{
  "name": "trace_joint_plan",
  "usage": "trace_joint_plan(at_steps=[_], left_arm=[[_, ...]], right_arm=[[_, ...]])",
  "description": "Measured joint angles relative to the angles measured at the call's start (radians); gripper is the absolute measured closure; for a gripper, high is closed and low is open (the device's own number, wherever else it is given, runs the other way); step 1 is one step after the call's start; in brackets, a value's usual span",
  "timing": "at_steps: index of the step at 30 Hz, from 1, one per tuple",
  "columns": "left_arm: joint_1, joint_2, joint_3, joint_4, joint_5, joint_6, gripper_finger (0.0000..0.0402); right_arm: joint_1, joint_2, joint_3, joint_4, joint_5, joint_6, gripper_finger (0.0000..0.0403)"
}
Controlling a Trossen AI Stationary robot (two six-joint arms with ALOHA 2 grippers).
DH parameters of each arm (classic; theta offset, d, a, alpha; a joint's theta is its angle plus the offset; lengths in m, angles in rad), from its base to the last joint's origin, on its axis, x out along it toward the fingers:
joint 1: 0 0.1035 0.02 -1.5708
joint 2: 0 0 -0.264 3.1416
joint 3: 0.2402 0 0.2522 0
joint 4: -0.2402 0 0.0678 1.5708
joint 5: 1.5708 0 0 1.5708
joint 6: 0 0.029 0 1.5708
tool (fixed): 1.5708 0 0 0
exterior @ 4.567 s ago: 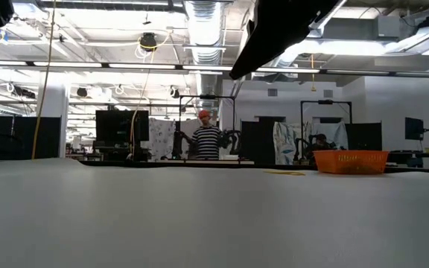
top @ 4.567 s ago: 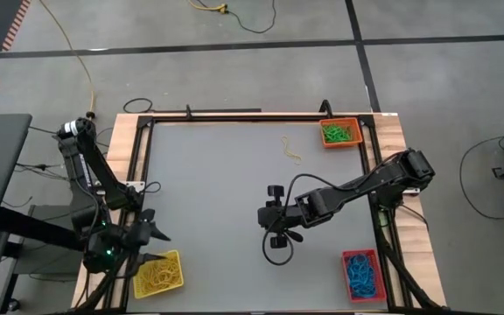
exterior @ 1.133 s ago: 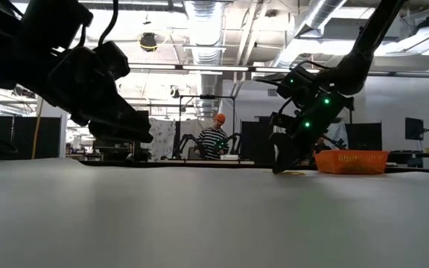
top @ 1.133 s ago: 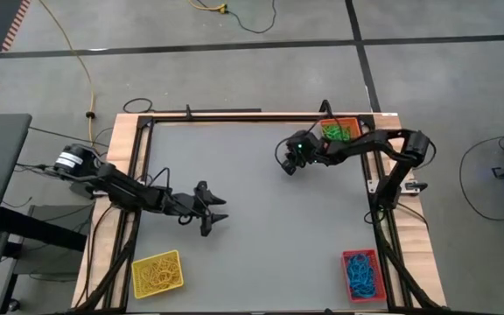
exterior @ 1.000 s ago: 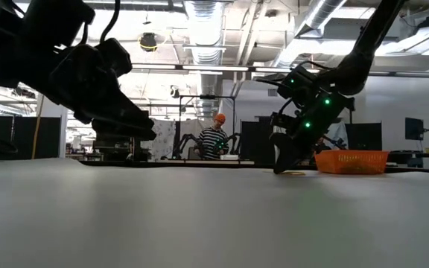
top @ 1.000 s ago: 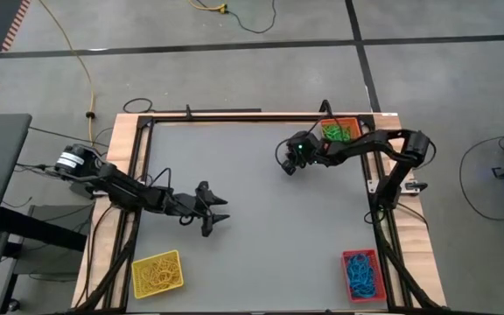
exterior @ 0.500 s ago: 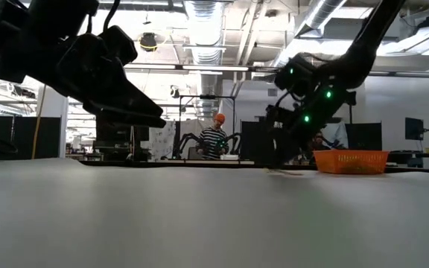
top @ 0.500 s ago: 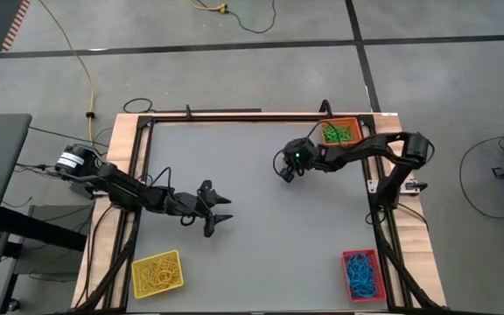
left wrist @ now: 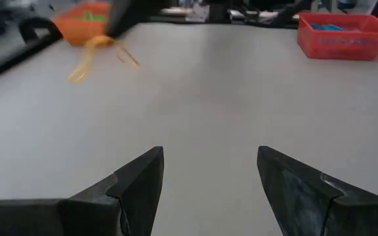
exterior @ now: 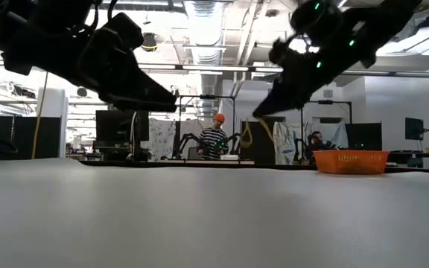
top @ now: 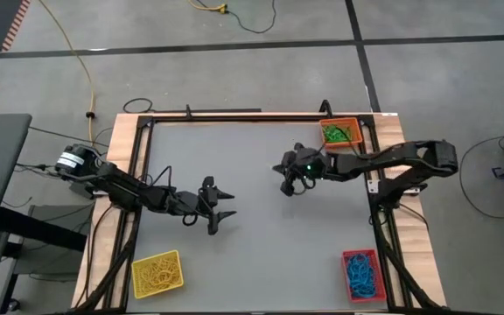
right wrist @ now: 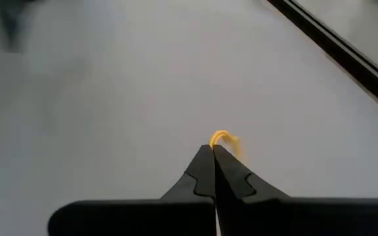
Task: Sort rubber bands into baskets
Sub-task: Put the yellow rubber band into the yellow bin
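My right tool (right wrist: 213, 152) is clamped on a yellow rubber band (right wrist: 223, 139), lifted off the surface (top: 252, 254) near the orange basket (top: 340, 133), while my left tool (top: 221, 213) hovers mid-surface, fingers apart.

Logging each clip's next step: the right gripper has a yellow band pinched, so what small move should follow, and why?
Probably carry it across toward the left gripper, which waits open mid-table. The right gripper is shut on a thin yellow rubber band, lifted off the table, and the yellow plastic basket holding yellow bands sits on the left arm's side.
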Motion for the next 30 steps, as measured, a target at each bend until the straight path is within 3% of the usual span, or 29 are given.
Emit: trace_joint_plan(at_steps=[12, 25, 30], left_arm=[[0.066, 0.000, 0.098, -0.001, -0.053, 0.126, 0.0166], [0.097, 0.001, 0.145, -0.030, 0.237, 0.167, 0.0166], [0.098, 0.002, 0.145, -0.071, 0.252, 0.141, 0.0166]], right_arm=[[0.191, -0.020, 0.028, 0.083, -0.034, -0.010, 0.0386], [0.287, 0.157, 0.220, 0.072, -0.028, -0.025, 0.0386], [0.292, 0.192, 0.278, 0.052, -0.028, -0.036, 0.0386]])
